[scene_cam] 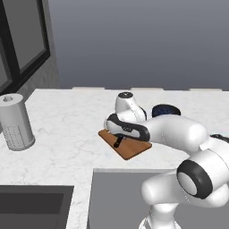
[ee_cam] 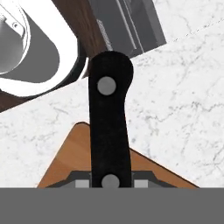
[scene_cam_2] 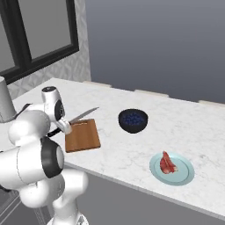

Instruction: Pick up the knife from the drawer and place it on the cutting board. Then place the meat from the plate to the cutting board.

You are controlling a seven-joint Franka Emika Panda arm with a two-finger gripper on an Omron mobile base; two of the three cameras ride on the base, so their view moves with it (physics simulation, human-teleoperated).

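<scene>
My gripper (scene_cam_2: 66, 127) is shut on the knife (scene_cam_2: 83, 114), just above the near-left end of the brown cutting board (scene_cam_2: 83, 136). The silver blade slants out past the board's far edge. In the hand view the black handle (ee_cam: 109, 127) runs up from between my fingertips (ee_cam: 81, 183), with the board (ee_cam: 61, 162) beneath it. From the left, the handle end (scene_cam: 117, 142) hangs low over the board (scene_cam: 132, 150); I cannot tell if it touches. The red meat (scene_cam_2: 168, 163) lies on the teal plate (scene_cam_2: 185, 174) at the counter's right. The open grey drawer (scene_cam: 116, 197) lies below the counter edge.
A dark blue bowl (scene_cam_2: 132, 121) stands between the board and the plate. At the counter's left stands a grey cylindrical canister (scene_cam: 15, 123) beneath a black-framed window (scene_cam: 22, 40). A dark recess (scene_cam: 31, 205) lies left of the drawer.
</scene>
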